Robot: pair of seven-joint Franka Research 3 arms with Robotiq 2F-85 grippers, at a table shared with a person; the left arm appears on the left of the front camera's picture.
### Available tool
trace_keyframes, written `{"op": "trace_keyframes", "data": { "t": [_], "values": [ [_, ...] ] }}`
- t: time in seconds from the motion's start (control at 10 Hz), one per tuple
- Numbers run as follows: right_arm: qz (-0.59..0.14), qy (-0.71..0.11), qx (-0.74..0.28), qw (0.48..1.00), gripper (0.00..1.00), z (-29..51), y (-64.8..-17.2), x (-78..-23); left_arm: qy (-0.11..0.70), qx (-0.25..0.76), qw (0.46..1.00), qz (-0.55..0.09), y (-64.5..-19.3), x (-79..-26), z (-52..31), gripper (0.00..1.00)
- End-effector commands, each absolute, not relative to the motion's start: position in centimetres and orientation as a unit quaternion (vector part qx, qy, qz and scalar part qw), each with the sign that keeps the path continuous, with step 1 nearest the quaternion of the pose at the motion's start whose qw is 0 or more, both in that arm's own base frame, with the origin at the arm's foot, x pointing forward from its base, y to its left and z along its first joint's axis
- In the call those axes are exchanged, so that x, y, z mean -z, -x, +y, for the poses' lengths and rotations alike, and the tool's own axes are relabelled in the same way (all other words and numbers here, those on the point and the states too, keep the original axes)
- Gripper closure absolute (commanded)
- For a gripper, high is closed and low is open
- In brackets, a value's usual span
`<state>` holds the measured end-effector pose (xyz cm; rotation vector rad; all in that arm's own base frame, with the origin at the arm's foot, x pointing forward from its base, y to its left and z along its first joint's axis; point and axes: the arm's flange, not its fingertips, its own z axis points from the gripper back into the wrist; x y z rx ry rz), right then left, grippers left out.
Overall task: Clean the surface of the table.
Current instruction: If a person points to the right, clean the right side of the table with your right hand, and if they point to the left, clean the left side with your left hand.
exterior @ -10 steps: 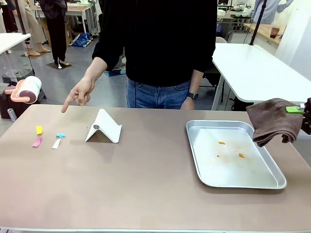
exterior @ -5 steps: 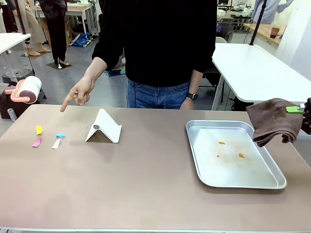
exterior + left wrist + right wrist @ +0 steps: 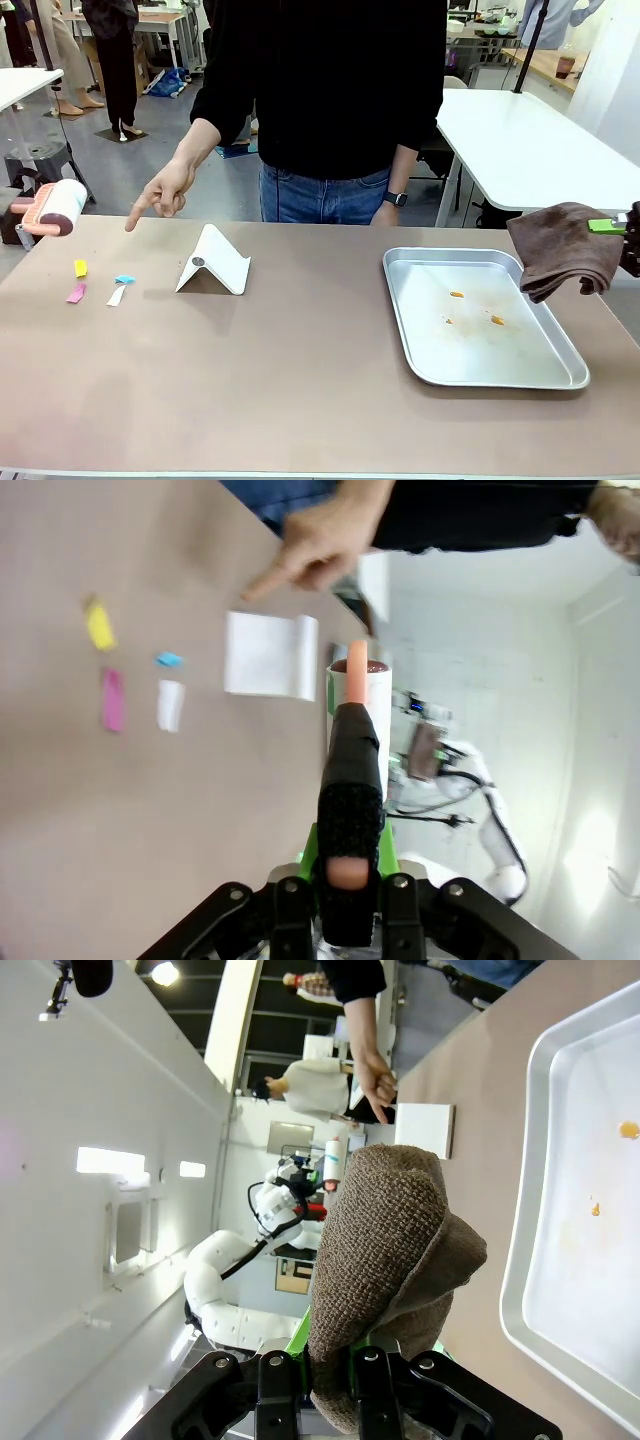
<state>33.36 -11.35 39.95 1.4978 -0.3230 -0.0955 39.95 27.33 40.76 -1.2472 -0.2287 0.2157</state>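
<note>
front view: grips pink-handled lint roller point(image 3: 62, 205) in left claw point(image 3: 347, 890) at far left corner of bench point(image 3: 300, 370); clamps brown cloth point(image 3: 560, 250) in right claw point(image 3: 320, 1365) at its right edge, just beside silver tray point(image 3: 398, 310).

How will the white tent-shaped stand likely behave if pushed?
The white tent-shaped stand looks thin and hollow, so it is probably light and apt to slide on the smooth brown table. Its wide base suggests it would not tip easily.

Bright, even overhead light; soft faint shadows on surface point(image 3: 300, 390). Mild sheen on metal tray point(image 3: 480, 350). Left wrist view motion-blurred, background washed out. Right wrist view sharper, ceiling lamp point(image 3: 165, 973) glaring.
</note>
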Motion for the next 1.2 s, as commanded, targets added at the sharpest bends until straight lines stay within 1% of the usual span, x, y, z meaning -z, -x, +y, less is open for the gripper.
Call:
{"op": "trace_keyframes", "data": {
  "t": [0.0, 0.1, 0.3, 0.4, 0.5, 0.7, 0.9, 1.0, 1.1],
  "values": [
    [-0.143, -0.677, 0.044, 0.721, 1.0, -11.4, -33.1, -40.5, 0.514, -0.065, 0.846, -0.122, -40.2, -40.6, 28.9, 0.77],
    [-0.143, -0.677, 0.044, 0.721, 1.0, -11.4, -33.1, -40.5, 0.496, -0.033, 0.861, -0.106, -40.3, -40.4, 29.3, 0.77],
    [-0.143, -0.677, 0.044, 0.721, 1.0, -11.4, -33.1, -40.5, 0.422, -0.018, 0.898, -0.126, -40.7, -39.1, 29.0, 0.77],
    [-0.143, -0.677, 0.044, 0.721, 1.0, -11.4, -33.1, -40.5, 0.412, -0.026, 0.905, -0.097, -41.2, -38.5, 28.9, 0.77],
    [-0.143, -0.677, 0.044, 0.721, 1.0, -11.4, -33.1, -40.5, 0.391, -0.037, 0.915, -0.091, -41.7, -38.0, 29.2, 0.77],
    [-0.143, -0.677, 0.044, 0.721, 1.0, -11.4, -33.1, -40.5, 0.37, -0.08, 0.919, -0.111, -42.7, -37.2, 30.3, 0.77],
    [-0.143, -0.677, 0.044, 0.721, 1.0, -11.4, -33.1, -40.5, 0.383, -0.098, 0.91, -0.125, -43.1, -36.8, 30.5, 0.77],
    [-0.143, -0.677, 0.044, 0.721, 1.0, -11.4, -33.1, -40.5, 0.378, -0.094, 0.912, -0.13, -43.3, -36.6, 30.5, 0.96],
    [-0.143, -0.677, 0.044, 0.721, 1.0, -11.4, -33.1, -40.5, 0.374, -0.093, 0.913, -0.132, -43.6, -36.4, 30.5, 0.96]
  ]
}}
